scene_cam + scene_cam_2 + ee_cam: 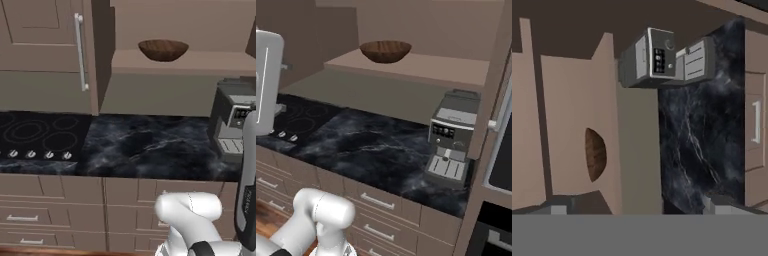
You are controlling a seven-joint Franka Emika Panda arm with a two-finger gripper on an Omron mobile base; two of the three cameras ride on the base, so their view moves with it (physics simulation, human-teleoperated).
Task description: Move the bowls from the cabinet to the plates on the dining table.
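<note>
The dark brown wood-grain bowl (pixel 163 49) (pixel 385 51) sits alone on the open shelf of the taupe cabinet (pixel 210 62) (pixel 426 67). In the rolled hand view the bowl (pixel 596 154) shows edge-on at left of centre, well ahead of the hand. My gripper (pixel 639 207) is open; its fingertips (pixel 559 206) stand wide apart at the bottom with nothing between them. The arm rises at the right edge of the left base view and the left edge of the right base view. The red bowl, the plates and the dining table are out of view.
A grey coffee machine (pixel 234 120) (pixel 452 137) (pixel 662 57) stands on the black marble counter (pixel 150 145) (pixel 371 145) under the shelf's right end. A black cooktop (pixel 35 135) lies at left. A shut cabinet door with a silver handle (pixel 79 50) hangs left of the shelf. Drawers (pixel 55 215) run below.
</note>
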